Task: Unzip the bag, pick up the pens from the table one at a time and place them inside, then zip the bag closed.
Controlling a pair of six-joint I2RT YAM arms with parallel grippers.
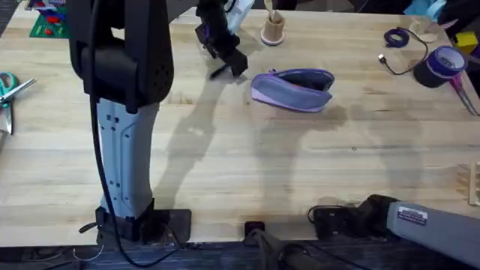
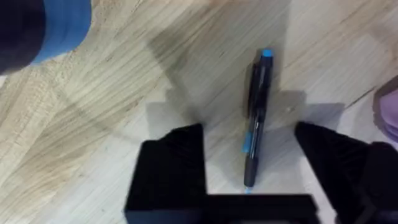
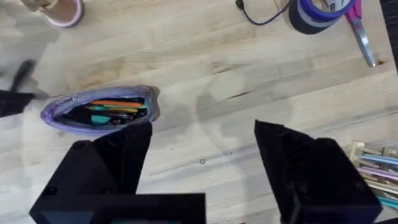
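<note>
Pen (image 2: 255, 118) lies flat on the table (image 1: 247, 165), centred between the left gripper's (image 2: 249, 155) wide-spread fingers, just left of the unzipped bag (image 1: 292, 89). Drop straight down, pinch mid-barrel. Right gripper (image 3: 202, 155) idles open.

Bright, even light; soft arm shadows fall across the worktop (image 1: 247, 165) beside the bag (image 1: 294, 88); wrist views blur.

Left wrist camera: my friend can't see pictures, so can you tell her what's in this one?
A dark pen with a blue tip lies on the pale wooden table, between the open black fingers of the left gripper, which is not touching it. A bit of the purple bag peeks in at one edge.
</note>
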